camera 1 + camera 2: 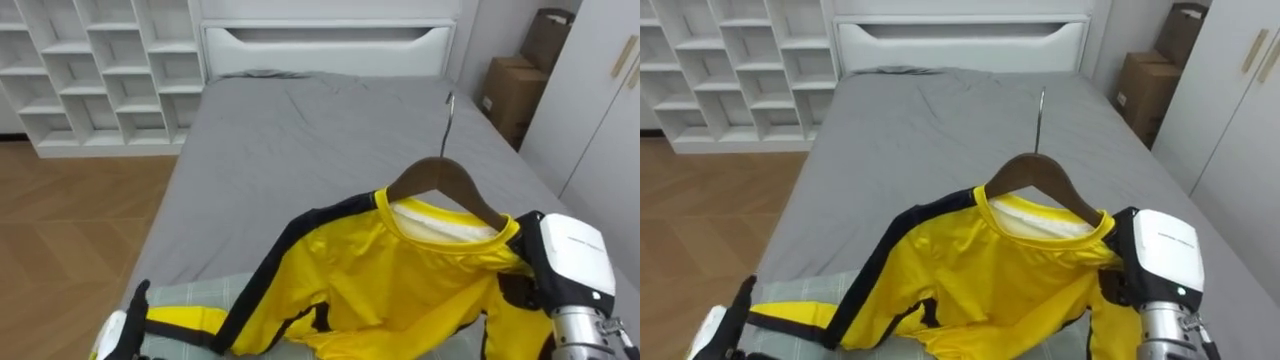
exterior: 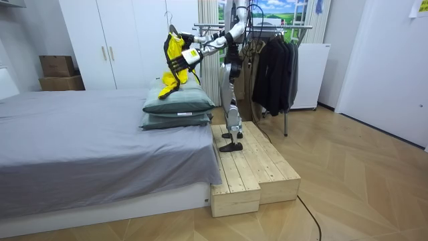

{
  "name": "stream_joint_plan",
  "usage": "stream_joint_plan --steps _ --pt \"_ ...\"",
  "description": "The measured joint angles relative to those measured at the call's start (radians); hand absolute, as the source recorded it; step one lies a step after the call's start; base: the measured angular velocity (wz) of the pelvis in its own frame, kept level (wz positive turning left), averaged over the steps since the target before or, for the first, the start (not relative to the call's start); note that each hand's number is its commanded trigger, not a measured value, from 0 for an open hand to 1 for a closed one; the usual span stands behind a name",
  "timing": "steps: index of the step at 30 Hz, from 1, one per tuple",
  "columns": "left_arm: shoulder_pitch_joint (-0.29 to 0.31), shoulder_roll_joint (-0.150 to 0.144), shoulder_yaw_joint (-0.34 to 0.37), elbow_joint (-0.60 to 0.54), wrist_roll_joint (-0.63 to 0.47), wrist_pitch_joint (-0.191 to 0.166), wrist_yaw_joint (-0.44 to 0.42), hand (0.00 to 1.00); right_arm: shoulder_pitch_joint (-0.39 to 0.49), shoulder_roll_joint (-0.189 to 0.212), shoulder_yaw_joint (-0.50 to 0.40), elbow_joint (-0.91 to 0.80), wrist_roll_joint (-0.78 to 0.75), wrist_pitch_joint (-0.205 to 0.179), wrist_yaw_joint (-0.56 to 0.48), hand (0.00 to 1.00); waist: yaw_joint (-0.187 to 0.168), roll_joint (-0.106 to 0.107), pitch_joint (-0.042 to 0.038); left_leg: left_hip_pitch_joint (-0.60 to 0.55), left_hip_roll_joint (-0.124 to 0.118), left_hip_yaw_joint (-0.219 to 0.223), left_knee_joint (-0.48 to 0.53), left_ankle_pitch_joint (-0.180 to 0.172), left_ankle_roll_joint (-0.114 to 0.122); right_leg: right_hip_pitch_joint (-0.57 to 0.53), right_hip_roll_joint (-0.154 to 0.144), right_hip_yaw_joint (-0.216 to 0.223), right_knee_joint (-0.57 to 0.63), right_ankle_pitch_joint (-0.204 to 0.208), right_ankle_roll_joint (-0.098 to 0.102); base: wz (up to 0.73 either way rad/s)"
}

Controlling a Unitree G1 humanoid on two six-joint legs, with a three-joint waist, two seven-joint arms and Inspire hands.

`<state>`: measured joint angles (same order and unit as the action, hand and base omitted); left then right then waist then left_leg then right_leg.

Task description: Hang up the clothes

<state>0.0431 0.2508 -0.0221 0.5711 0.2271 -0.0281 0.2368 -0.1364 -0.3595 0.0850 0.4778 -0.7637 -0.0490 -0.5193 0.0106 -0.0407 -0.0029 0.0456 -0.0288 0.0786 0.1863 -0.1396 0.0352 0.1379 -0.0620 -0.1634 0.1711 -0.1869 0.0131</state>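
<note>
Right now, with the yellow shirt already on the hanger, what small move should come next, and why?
Probably turn toward the clothes rack: the yellow shirt already sits on the wooden hanger, held up over the pillows, while the rack stands behind the robot.

Colour notes: yellow shirt (image 1: 400,285) over a grey bed (image 1: 330,130).
Shirt bright yellow, black stripe along shoulder and sleeve, black cuff, white lining inside the neck. Hanger (image 1: 440,180) dark brown wood, hook silver-grey. Bed cover plain mid grey, no pattern; headboard (image 1: 330,45) white. Pillows (image 1: 200,295) at the bed's near edge pale green-grey with a faint check. Shelving (image 1: 90,70) white; wardrobe (image 2: 127,40) white. Cardboard boxes (image 1: 510,90) brown. Floor (image 1: 70,230) warm brown wood, herringbone. Platform (image 2: 254,167) pale bare planks. Garments on the rack (image 2: 274,63) black to dark brown.
</note>
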Motion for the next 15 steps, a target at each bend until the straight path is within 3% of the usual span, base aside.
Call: stream_joint_plan --steps 4,9,15 --pt "0.027 -0.001 0.037 0.053 -0.001 -0.008 -0.001 0.00 0.021 0.000 -0.026 -0.042 0.002 -0.009 0.000 1.00 0.015 0.005 -0.0034 0.004 0.000 0.001 -0.008 0.000 0.000 0.001 0.000 0.000 -0.001 0.000 0.000 0.00" --pt "0.055 -0.009 0.101 0.201 0.000 -0.008 -0.001 0.00 0.024 0.000 -0.058 -0.097 0.010 -0.008 0.000 1.00 0.026 0.005 -0.0040 0.009 -0.001 -0.003 -0.018 0.000 0.000 0.002 0.001 0.003 -0.003 0.000 0.000 0.00" --pt "0.104 -0.009 0.122 0.375 -0.055 -0.008 0.000 0.00 0.064 0.000 -0.074 -0.228 0.043 -0.021 -0.003 1.00 0.036 -0.001 -0.0031 0.010 -0.001 -0.002 -0.020 0.000 0.000 0.000 0.003 0.005 -0.007 0.000 0.000 -0.01"
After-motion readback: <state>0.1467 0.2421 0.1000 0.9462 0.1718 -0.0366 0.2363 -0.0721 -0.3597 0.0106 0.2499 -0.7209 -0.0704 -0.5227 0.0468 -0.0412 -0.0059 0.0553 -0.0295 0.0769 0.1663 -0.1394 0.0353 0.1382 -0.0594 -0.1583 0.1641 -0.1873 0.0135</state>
